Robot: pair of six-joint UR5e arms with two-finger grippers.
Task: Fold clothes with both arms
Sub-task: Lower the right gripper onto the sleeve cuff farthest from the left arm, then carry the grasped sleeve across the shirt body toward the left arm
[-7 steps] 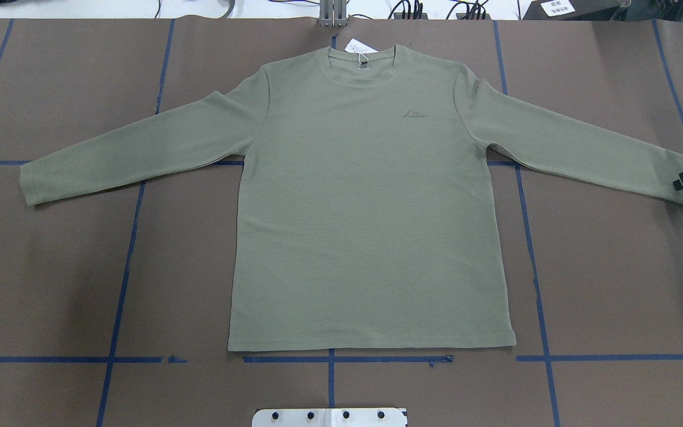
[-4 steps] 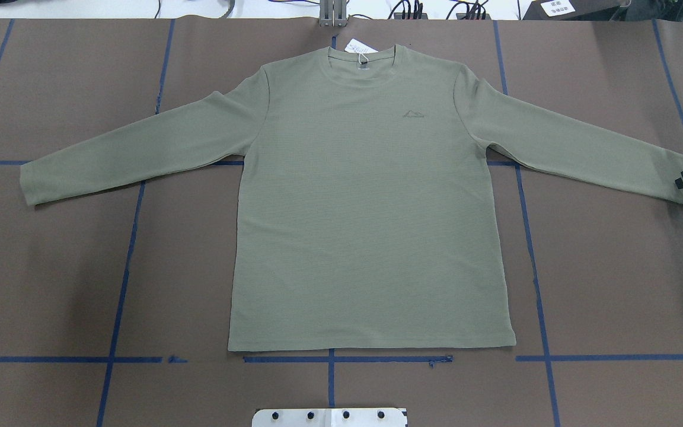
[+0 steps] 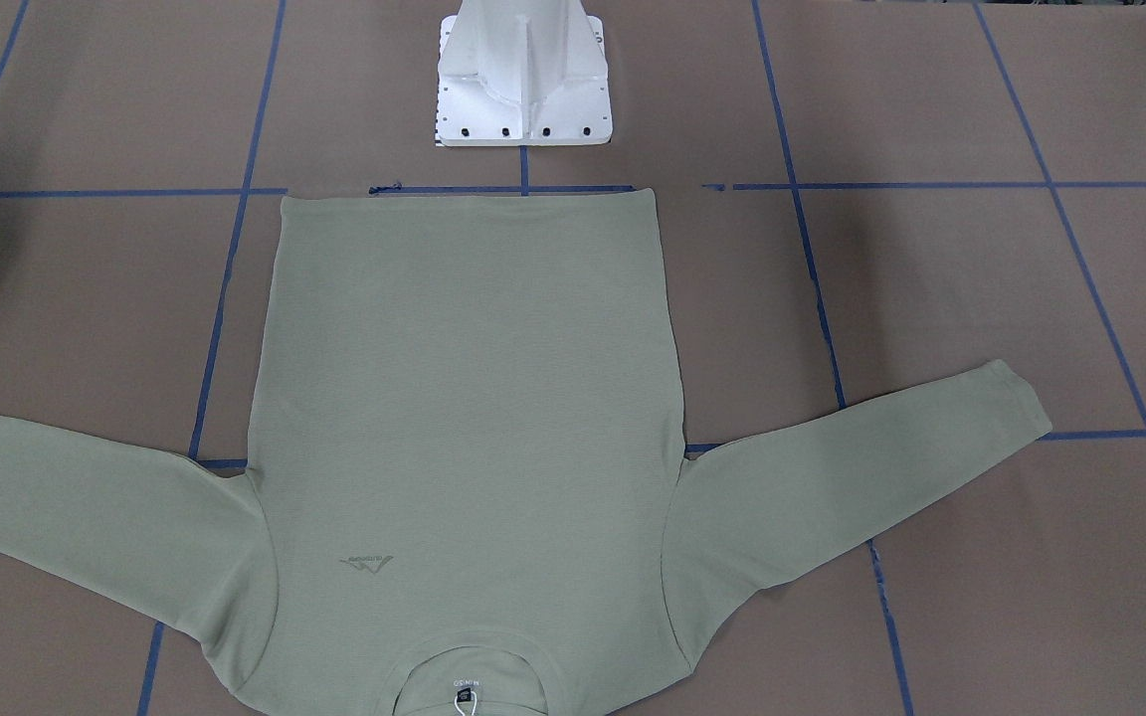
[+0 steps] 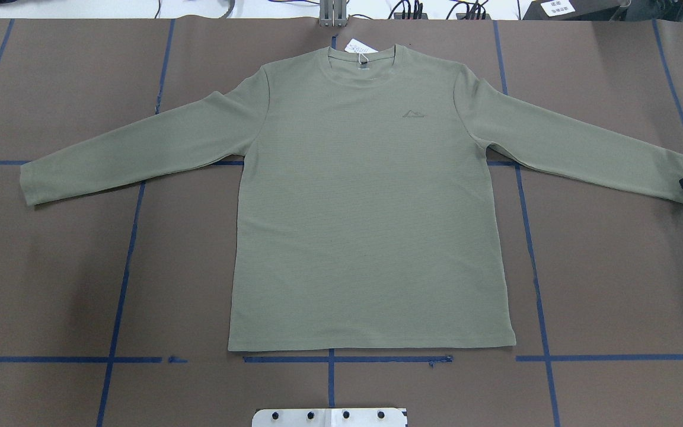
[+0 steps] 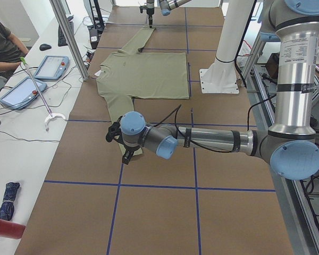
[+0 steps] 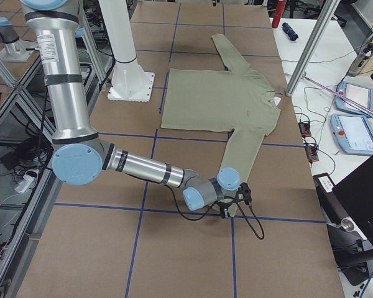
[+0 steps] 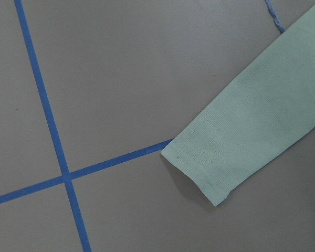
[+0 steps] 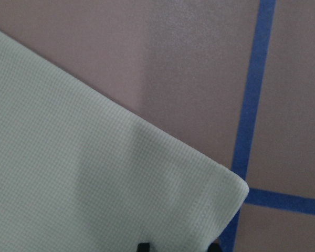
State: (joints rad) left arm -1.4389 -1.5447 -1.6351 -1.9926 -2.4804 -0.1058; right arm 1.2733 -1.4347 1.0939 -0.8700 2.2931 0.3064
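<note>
Shirt [image 4: 371, 207], one only, lies flat; two arms [image 5: 212, 139], one by each cuff.

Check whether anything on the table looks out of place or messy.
Nothing serious: the shirt lies flat with sleeves spread. Only its white hang tag pokes out past the collar onto the table.
</note>
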